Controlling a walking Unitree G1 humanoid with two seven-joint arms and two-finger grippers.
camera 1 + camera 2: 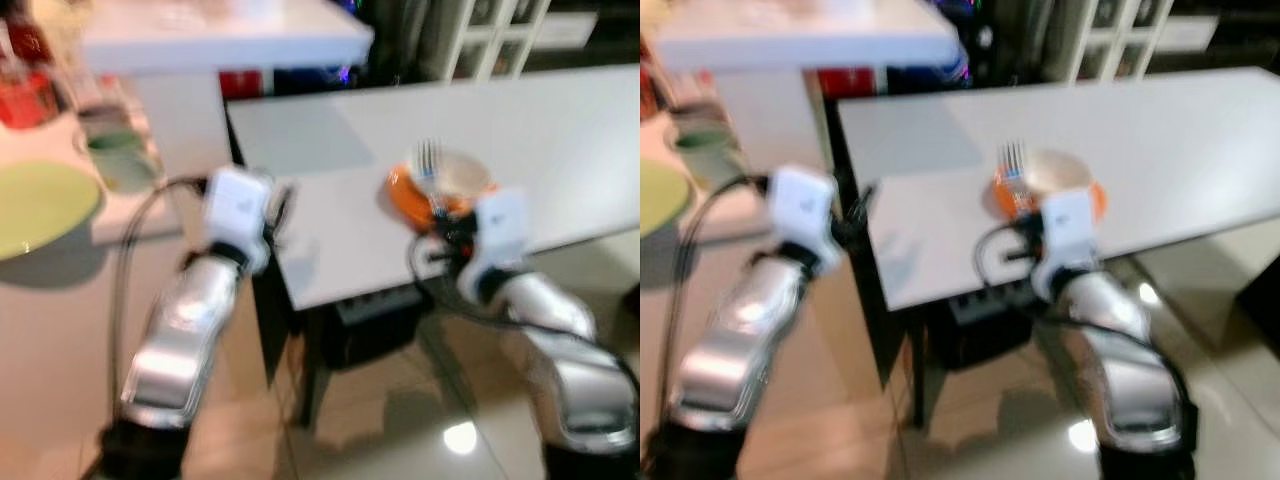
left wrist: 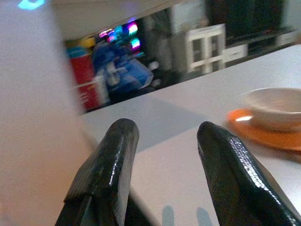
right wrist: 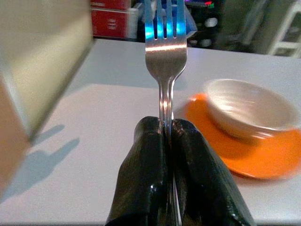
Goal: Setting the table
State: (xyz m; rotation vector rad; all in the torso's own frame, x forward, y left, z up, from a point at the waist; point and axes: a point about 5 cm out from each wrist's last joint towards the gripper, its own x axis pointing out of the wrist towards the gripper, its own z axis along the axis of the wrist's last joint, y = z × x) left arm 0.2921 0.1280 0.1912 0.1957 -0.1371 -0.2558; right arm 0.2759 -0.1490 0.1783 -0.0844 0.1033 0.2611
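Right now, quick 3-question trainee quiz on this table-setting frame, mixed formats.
1. True or false: the right claw is shut on the fork.
2. The white bowl sits on: A) the bare table B) the orange plate C) the green plate.
3. Fill in: the left claw is ____.

Key: 1 true; 2 B; 3 open, holding nothing, at the white table's edge.

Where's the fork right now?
The fork is about level, clamped in the right gripper over the white table, just left of the orange plate.
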